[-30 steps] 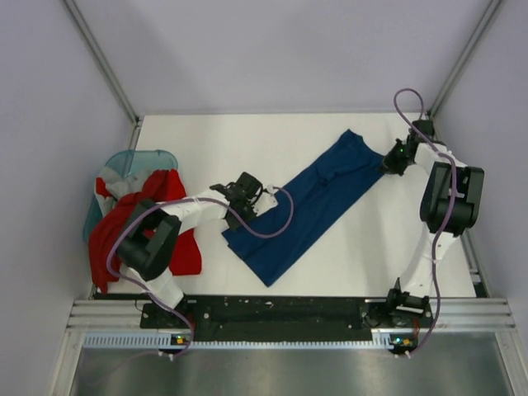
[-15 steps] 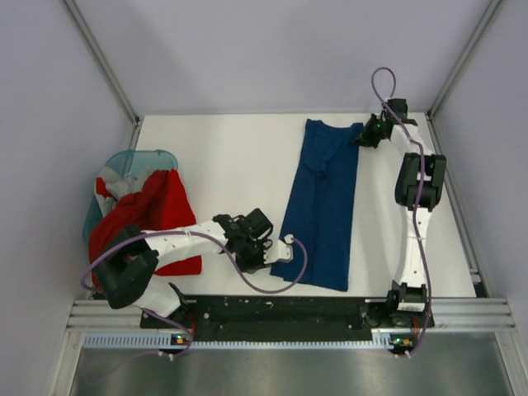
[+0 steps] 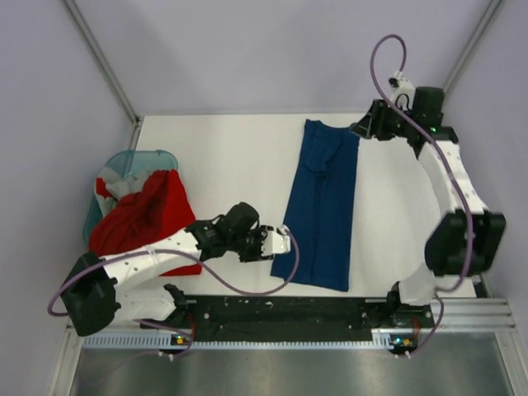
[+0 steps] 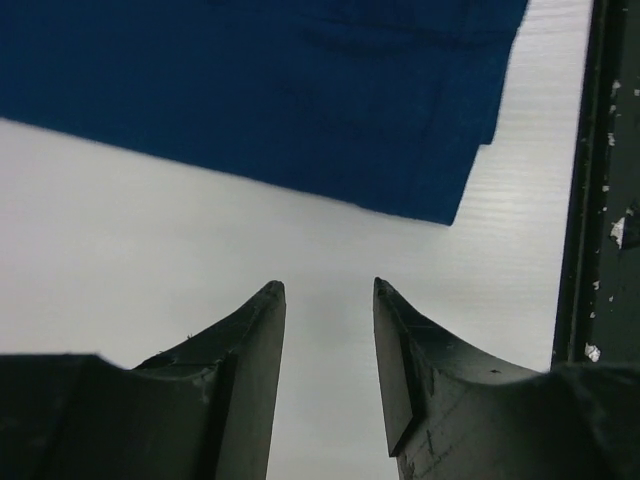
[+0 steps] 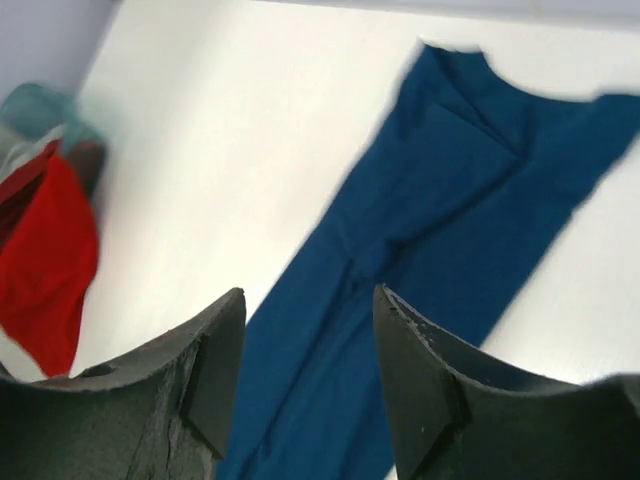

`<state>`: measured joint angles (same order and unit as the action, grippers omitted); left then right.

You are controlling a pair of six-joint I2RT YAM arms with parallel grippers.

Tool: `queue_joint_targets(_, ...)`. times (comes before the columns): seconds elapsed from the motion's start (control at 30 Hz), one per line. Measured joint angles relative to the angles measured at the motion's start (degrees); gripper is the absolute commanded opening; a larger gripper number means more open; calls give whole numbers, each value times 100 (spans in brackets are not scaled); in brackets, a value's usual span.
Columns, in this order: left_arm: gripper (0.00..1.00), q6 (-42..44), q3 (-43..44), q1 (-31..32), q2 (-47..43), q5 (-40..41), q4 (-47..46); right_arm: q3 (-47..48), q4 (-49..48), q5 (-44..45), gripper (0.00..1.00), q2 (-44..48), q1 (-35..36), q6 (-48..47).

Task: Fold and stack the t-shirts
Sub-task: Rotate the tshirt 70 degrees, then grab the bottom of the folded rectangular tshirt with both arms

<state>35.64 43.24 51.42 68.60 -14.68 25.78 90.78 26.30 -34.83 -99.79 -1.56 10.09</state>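
The navy-blue t-shirt (image 3: 323, 202) lies flat on the white table as a long narrow strip running from far to near. My left gripper (image 3: 283, 242) sits low by its near left corner, open, with only bare table between the fingers; in the left wrist view the shirt (image 4: 250, 90) lies just ahead of the gripper (image 4: 325, 290), not touching. My right gripper (image 3: 357, 130) hangs above the shirt's far right corner, open and holding nothing; its wrist view looks down past the gripper (image 5: 310, 295) onto the shirt (image 5: 420, 230). A red t-shirt (image 3: 144, 219) and a grey-white one (image 3: 110, 183) are heaped at the left.
A teal plastic basket (image 3: 136, 158) stands at the left table edge, with the red shirt spilling out of it toward the front. The black rail (image 3: 280, 309) with the arm bases runs along the near edge. Walls and frame posts close in the back and sides.
The navy shirt swung from a diagonal to a straight far-to-near strip. Both grippers then opened and let go of it; the left rose a little and the right lifted away.
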Motion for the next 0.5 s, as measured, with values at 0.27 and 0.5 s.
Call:
queue_joint_targets(0.27,47,940,-669,743,258,-695,-905,-3379,-356,-697,63,4701,837,-2177)
queue_joint_targets(0.5,44,1443,-970,1073,590,-691,-1591,-4249,2100,-55,61,5576,2024,-5047)
